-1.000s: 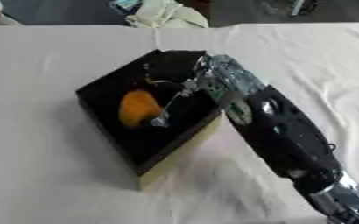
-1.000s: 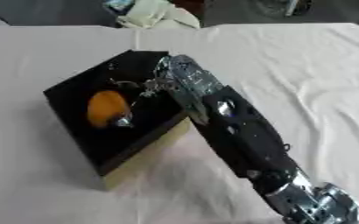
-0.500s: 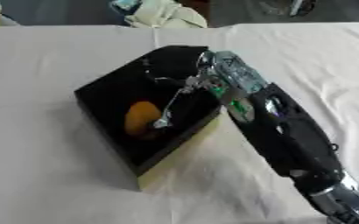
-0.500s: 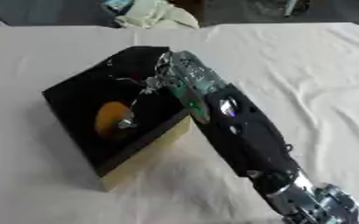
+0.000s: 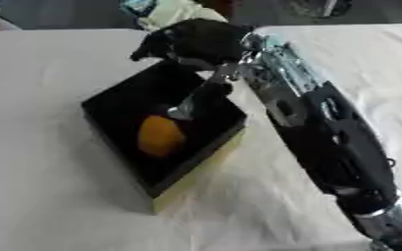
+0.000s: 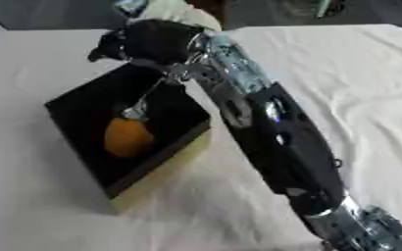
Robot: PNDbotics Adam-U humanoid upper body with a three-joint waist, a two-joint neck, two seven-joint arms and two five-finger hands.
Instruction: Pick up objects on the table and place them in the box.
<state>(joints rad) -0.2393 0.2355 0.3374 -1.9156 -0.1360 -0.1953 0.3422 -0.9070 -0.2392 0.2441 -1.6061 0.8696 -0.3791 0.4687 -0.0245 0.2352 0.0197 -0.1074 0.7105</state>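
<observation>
1. On the white-clothed tabletop (image 5: 50,196) sits a black box (image 5: 110,110) with a pale yellowish side wall, turned so that one corner points toward the robot.
2. Inside the box, on its dark floor, lies an orange rounded object (image 5: 161,136), toward the near side of the compartment.
3. Just above the orange object a small silvery thing (image 5: 180,112) shows, with a thin shiny stem running up from it toward the wrist; I cannot make out what it is, nor whether it touches the orange object.
4. The robot's right arm (image 6: 273,142) comes in from the lower right and stretches diagonally across the cloth, passing along the box's right edge.
5. The right hand (image 5: 196,41) is a dark mass over the box's far corner; whether its fingers are open or closed I cannot tell, as they blur into one black shape.
6. Beyond the tabletop's far edge lies a pale crumpled cloth (image 5: 174,10).
7. The left hand shows in neither view.
</observation>
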